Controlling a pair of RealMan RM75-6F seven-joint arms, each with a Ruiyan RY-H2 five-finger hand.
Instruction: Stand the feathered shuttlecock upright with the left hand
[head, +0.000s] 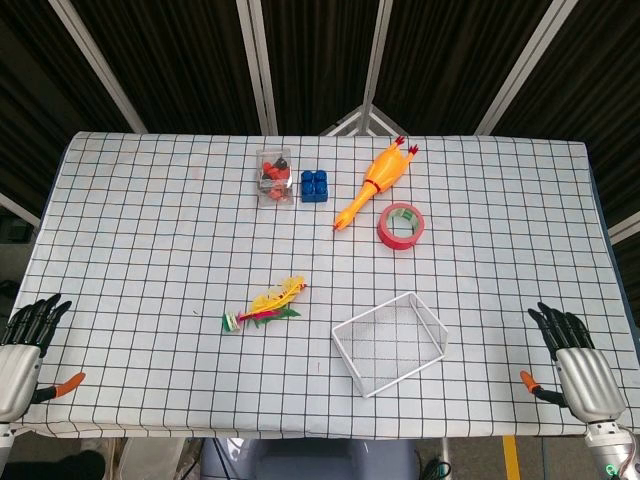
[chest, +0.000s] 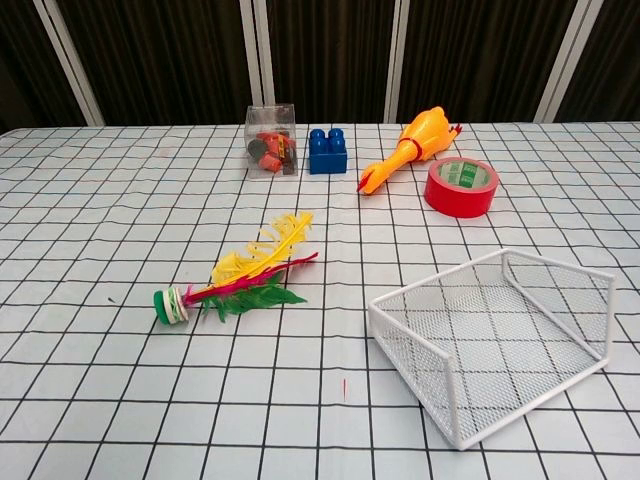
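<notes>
My left robot hand (head: 22, 345), fingers spread and empty, rests at the counter's (head: 150, 200) edge, nearer than my right to the shuttlecock (head: 262, 306) lying flat, base toward it.

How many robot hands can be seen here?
2. The left hand rests at the table's near left edge, the right hand at the near right edge. Both hold nothing; the chest view shows neither.

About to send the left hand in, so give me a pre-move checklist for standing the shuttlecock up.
1. Shuttlecock in view, lying on its side: ok.
2. Left hand empty, fingers apart: ok.
3. Left hand near the shuttlecock: not ok, it rests at the table edge.
4. Space around the shuttlecock free; wire basket sits apart: ok.
5. Right hand out of the way: ok.
</notes>
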